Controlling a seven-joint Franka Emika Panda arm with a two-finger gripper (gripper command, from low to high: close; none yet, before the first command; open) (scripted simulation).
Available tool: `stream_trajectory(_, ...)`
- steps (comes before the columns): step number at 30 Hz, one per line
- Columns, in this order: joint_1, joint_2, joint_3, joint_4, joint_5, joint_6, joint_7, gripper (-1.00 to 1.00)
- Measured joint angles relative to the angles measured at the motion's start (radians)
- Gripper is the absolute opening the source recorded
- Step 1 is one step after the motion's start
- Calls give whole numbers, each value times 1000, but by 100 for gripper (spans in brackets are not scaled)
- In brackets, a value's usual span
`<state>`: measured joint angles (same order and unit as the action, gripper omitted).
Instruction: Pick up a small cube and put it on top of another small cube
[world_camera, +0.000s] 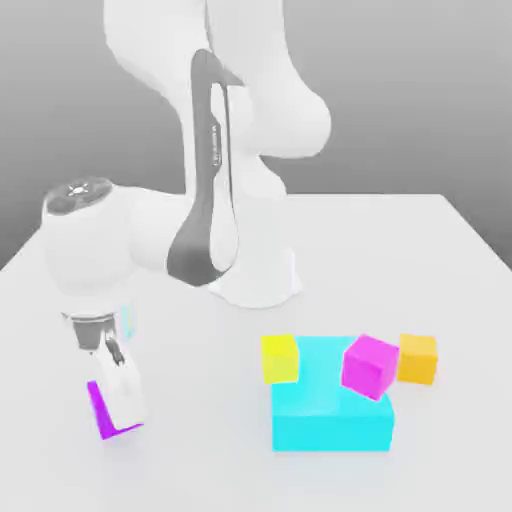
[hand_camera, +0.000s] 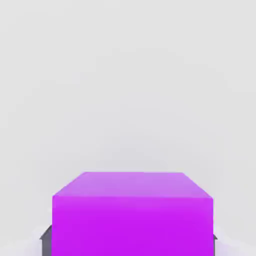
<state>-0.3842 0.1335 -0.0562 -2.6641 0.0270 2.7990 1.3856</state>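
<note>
Gripper (world_camera: 119, 408) clasps purple cube (hand_camera: 132, 225) — arm lettering (world_camera: 216, 144) illegible.

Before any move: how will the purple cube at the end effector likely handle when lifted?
The purple, flat-faced cube looks rigid, so it probably won't flex. Its sides sit squarely between the fingers of the end effector, so it likely won't twist much. Smooth-looking faces could slip a little.
</note>
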Motion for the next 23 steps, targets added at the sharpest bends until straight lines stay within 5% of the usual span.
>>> stream_trajectory(13, 451, -446, 325, -71, 116, -364, 160, -100)
stream_trajectory(19, 474, -336, 394, -115, 95, -214, 207, -100)
stream_trajectory(20, 472, -313, 397, -121, 90, -186, 212, 100)
stream_trajectory(23, 472, -313, 397, -121, 90, -186, 212, 100)
